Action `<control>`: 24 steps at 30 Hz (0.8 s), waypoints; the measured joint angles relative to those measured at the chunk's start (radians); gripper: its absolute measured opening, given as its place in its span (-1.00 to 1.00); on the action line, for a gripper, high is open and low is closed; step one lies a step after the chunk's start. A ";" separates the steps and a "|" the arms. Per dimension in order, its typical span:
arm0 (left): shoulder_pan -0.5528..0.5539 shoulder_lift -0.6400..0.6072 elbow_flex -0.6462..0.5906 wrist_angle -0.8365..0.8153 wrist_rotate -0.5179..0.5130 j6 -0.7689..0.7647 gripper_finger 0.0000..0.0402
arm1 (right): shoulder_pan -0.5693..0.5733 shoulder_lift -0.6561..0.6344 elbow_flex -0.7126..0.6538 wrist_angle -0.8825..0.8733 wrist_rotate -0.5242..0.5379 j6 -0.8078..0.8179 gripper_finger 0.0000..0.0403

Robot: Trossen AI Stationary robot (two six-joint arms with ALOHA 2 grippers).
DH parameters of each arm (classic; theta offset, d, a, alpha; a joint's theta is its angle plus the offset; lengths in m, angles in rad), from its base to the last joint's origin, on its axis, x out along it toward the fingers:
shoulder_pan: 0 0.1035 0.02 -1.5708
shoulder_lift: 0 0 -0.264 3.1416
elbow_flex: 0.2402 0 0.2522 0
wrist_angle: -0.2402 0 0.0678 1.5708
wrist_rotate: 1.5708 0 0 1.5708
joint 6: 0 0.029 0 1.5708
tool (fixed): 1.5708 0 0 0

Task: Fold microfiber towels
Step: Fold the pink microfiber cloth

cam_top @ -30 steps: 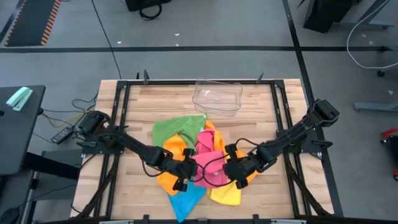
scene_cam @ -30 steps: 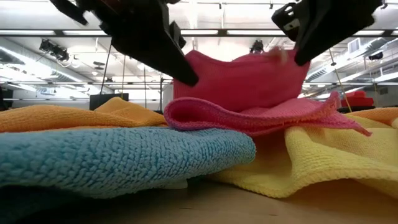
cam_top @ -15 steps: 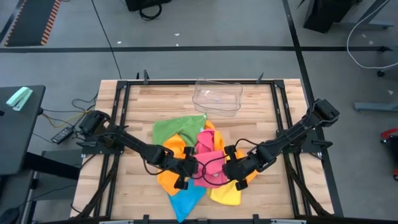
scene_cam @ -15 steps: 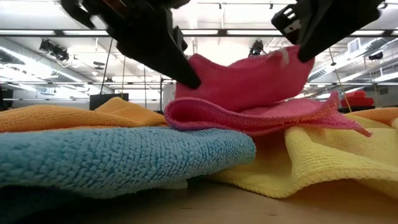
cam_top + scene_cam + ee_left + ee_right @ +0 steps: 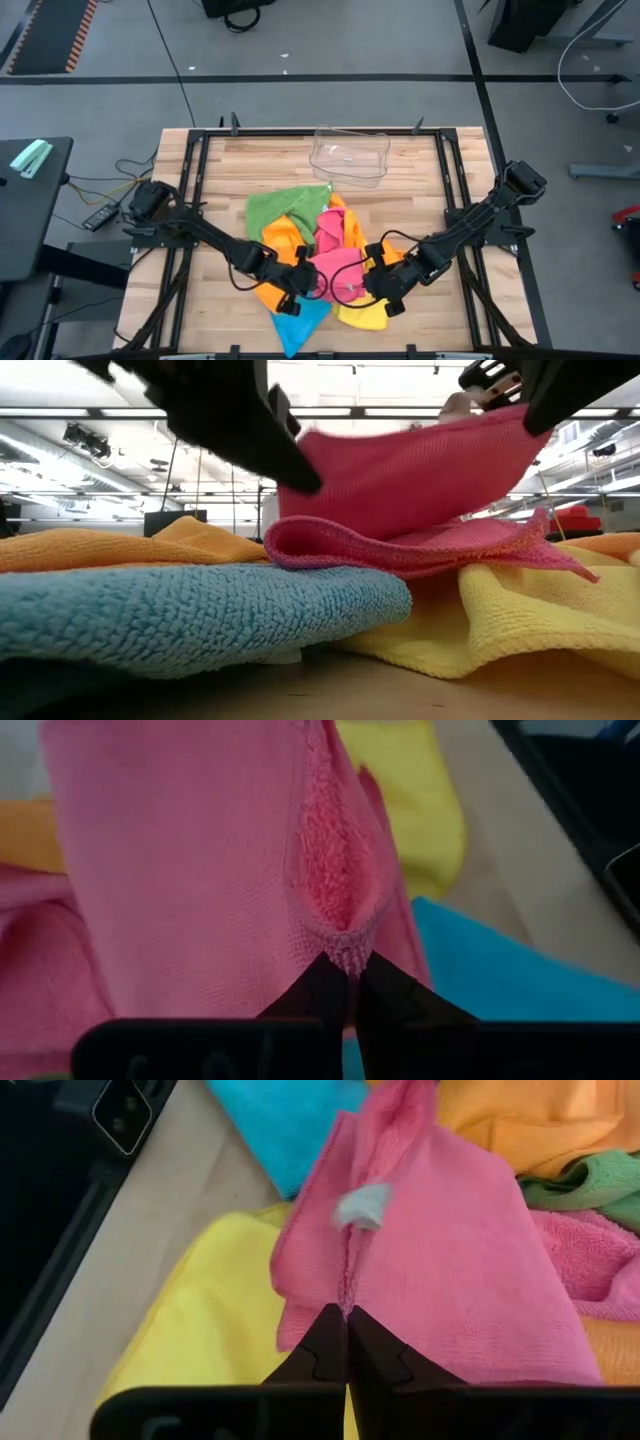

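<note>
Evidently the left gripper (image 5: 345, 982) and right gripper (image 5: 345, 1332) each pinch a corner of the pink towel (image 5: 335, 262), closed tight, stretching it taut above the pile near the table's near edge, probably to lay one half over the other.

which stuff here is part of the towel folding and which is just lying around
Part of the job:
- pink microfiber towel, pinched by left tool and right tool
- green towel
- orange towel
- yellow towel
- blue towel

Just lying about:
- clear plastic tray
- wooden table
</note>
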 joint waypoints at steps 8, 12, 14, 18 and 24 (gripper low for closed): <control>0.000 0.046 0.000 0.006 -0.002 0.000 -0.92 | -0.001 0.016 -0.032 0.045 0.000 0.017 -0.98; 0.000 0.046 0.000 0.016 -0.001 0.000 -0.86 | 0.006 0.015 -0.053 0.071 -0.009 0.051 -0.98; -0.001 0.046 0.000 0.028 0.005 0.000 -0.86 | 0.010 0.015 -0.064 0.087 -0.014 0.059 -0.98; -0.009 0.046 0.000 0.050 0.022 -0.006 -0.90 | 0.020 0.015 -0.065 0.113 -0.029 0.065 -0.98; -0.013 0.046 0.000 0.052 0.023 -0.021 -0.93 | 0.019 0.022 -0.065 0.142 -0.030 0.083 -0.98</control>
